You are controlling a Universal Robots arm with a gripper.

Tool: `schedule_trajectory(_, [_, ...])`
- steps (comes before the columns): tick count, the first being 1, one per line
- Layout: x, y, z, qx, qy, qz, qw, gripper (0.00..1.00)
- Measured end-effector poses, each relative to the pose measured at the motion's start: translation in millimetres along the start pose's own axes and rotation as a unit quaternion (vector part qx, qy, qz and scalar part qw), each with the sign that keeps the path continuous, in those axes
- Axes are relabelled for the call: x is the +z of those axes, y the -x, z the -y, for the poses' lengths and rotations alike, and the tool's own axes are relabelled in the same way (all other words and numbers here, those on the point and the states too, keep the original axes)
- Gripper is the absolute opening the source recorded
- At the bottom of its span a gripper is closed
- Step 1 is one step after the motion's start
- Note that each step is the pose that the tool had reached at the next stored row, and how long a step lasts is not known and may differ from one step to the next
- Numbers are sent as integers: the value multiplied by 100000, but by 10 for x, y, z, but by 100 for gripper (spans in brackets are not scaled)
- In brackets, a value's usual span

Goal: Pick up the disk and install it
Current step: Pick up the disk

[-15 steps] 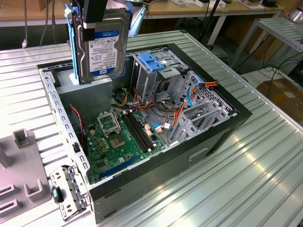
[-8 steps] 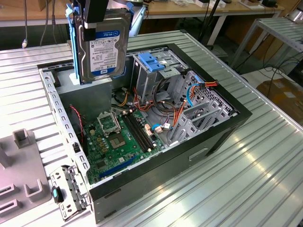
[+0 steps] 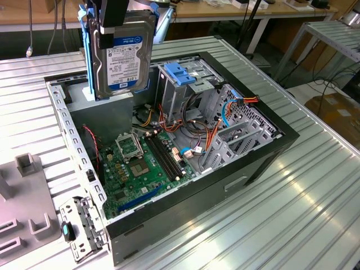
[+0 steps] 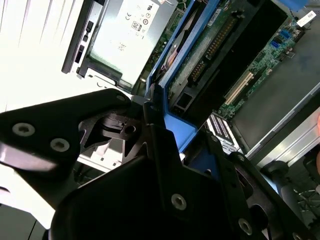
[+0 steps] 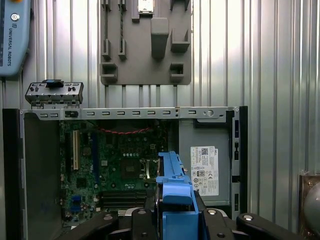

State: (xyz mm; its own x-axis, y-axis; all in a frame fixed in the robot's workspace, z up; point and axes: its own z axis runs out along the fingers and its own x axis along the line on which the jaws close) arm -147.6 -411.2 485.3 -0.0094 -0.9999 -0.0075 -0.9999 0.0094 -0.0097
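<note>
Fingers (image 3: pixel 114 17) around one disk (image 3: pixel 125 53), above one open computer case (image 3: pixel 197 202).

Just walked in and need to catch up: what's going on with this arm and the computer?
The arm's gripper holds the disk upright by its blue carrier frame, in the air above the open computer case. It is not installed yet: it hangs to the exterior view's left of the drive cage with the blue top, clear of it.

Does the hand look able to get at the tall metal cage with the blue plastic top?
Probably yes: the hand, shut on the grey-metal hard drive in its blue plastic frame, hangs above the open computer case, and nothing stands over the metal cage; cables lie beside it.
</note>
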Motion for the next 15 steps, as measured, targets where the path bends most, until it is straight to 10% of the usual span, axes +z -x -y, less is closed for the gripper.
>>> schedule_trajectory(3, [-1, -133, 40, 2, 2, -4, 100000, 37])
schedule_trajectory(15, [1, -145, 208, 0, 2, -2, 100000, 37])
